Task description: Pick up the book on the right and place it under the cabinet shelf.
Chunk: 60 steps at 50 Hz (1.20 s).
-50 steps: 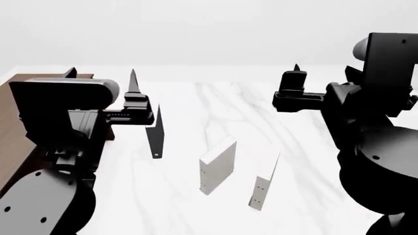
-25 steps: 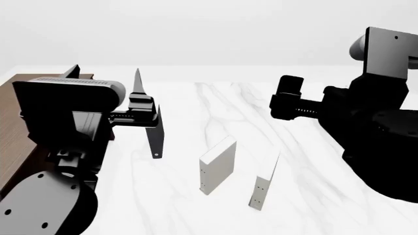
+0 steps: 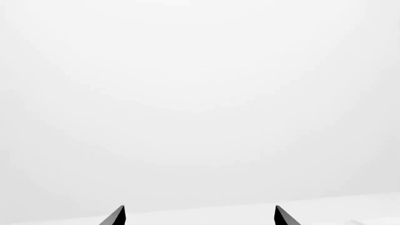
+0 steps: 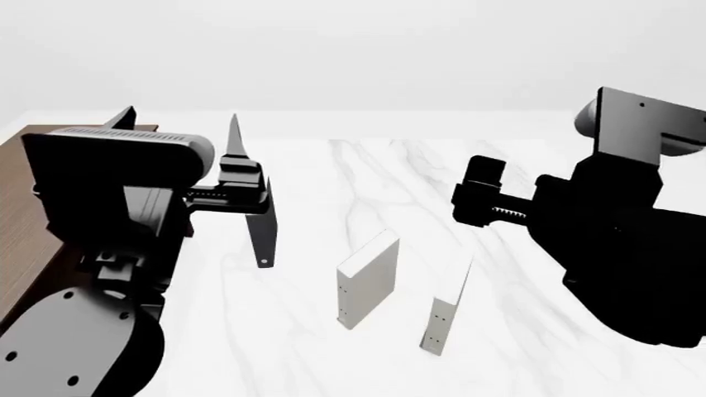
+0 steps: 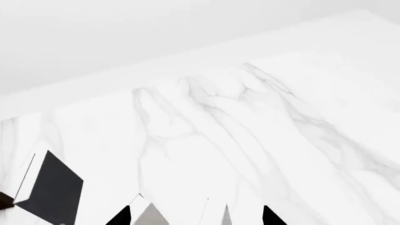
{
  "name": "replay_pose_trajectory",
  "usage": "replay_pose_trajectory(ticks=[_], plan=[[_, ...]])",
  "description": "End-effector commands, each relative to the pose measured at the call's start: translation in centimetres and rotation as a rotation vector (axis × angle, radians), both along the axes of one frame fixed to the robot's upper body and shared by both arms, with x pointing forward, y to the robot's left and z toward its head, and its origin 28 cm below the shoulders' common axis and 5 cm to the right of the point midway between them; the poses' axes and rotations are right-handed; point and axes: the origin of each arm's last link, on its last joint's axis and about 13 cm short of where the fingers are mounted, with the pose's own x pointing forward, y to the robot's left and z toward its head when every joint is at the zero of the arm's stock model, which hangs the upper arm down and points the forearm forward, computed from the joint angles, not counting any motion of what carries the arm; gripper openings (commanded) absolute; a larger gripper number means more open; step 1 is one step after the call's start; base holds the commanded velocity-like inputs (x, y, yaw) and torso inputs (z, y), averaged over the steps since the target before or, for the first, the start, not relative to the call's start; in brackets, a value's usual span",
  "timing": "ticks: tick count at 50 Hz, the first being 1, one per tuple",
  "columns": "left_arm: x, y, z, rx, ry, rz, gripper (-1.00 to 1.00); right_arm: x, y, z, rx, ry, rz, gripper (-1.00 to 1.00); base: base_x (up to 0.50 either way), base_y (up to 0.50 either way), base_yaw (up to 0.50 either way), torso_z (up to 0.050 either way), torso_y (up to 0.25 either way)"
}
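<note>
You're in the approach step, nothing picked yet. The right-hand pale book (image 4: pixel 447 310) stands upright on the marble table (image 4: pixel 530 314), just right of the similar pale book (image 4: pixel 366 279) and below the right gripper (image 5: pixel 195 216). That gripper's tips are spread apart and empty. Left gripper (image 3: pixel 198 215) likewise spread, empty. Next, I'd bring the right gripper down to straddle the book's top edge w/o tipping it.

Three books upright on the table (image 4: pixel 530 347)

Taking the middle book (image 4: pixel 368 279) as landmark: the book (image 4: pixel 447 314) stands just right and nearer the robot, the black book (image 4: pixel 263 234) left and farther back, the cabinet shelf (image 4: pixel 28 223) far left at the table's edge.
</note>
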Motion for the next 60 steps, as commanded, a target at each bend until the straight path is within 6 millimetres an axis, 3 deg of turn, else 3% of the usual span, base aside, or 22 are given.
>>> replay_pose_trajectory(ticks=[1, 60], plan=[[0.1, -0.1, 0.0, 0.007, 0.004, -0.002, 1.00, 0.4, 0.2, -1.1, 0.012, 0.024, 0.006, 1.00, 0.00, 0.00, 0.00, 0.000, 0.000], [0.0, -0.3, -0.3, 0.017, 0.007, -0.003, 1.00, 2.1, 0.7, -5.5, 0.014, 0.086, 0.029, 1.00, 0.00, 0.00, 0.00, 0.000, 0.000]])
